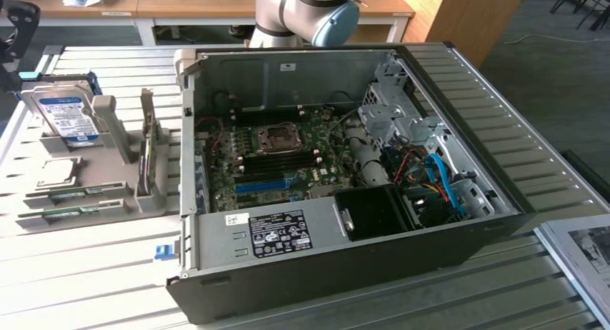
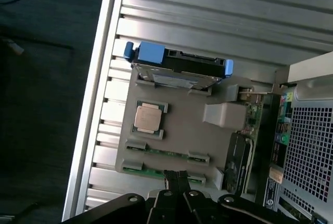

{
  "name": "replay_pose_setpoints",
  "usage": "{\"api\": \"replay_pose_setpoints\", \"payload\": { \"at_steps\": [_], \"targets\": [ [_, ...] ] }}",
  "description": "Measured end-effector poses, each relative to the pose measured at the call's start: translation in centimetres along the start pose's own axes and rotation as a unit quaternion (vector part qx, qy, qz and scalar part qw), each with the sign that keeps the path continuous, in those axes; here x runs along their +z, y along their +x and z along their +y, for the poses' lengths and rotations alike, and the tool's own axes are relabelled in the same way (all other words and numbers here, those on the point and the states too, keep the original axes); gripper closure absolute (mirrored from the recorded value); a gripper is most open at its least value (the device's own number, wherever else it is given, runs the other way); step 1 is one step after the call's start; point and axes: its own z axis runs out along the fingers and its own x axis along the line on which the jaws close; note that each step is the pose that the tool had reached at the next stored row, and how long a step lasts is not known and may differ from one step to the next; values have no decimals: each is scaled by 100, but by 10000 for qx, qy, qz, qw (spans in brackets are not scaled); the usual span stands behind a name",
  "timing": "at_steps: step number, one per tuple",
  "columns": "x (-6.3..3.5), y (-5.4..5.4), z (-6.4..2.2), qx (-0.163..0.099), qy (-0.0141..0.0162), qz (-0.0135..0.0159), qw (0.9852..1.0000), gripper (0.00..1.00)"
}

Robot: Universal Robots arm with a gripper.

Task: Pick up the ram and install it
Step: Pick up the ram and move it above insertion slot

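Pincer (image 2: 176, 175) closed together, holding nothing, tips high above the holder; ram standing on edge in grey holder (image 2: 182, 130)

Two long, narrow, thin green sticks. Far ram (image 1: 76, 193) (image 2: 166, 151) and near ram (image 1: 67, 216) (image 2: 150, 170) standing on edge, side by side and parallel, close but apart. Each seated in grey clips near both ends, along the near edge of the grey holder (image 1: 107, 178) (image 2: 192, 133). Placed at the exterior view's left, on the tabletop (image 1: 86, 273). Neither lifted, neither installed.
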Motion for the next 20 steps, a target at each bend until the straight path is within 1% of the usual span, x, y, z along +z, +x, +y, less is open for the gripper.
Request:
{"api": "replay_pose_setpoints", "payload": {
  "at_steps": [3,6,11,14,16,18,20],
  "targets": [
    [0,0,0,-203,-1,9,9998,90],
    [0,0,0,-408,-1,18,9992,90],
    [0,0,0,-750,-2,33,9972,90],
    [0,0,0,-961,-2,42,9954,90],
    [0,0,0,-1104,-3,48,9939,90],
    [0,0,0,-1251,-3,54,9921,90],
    [0,0,0,-1404,-3,61,9901,90]
  ]
}}
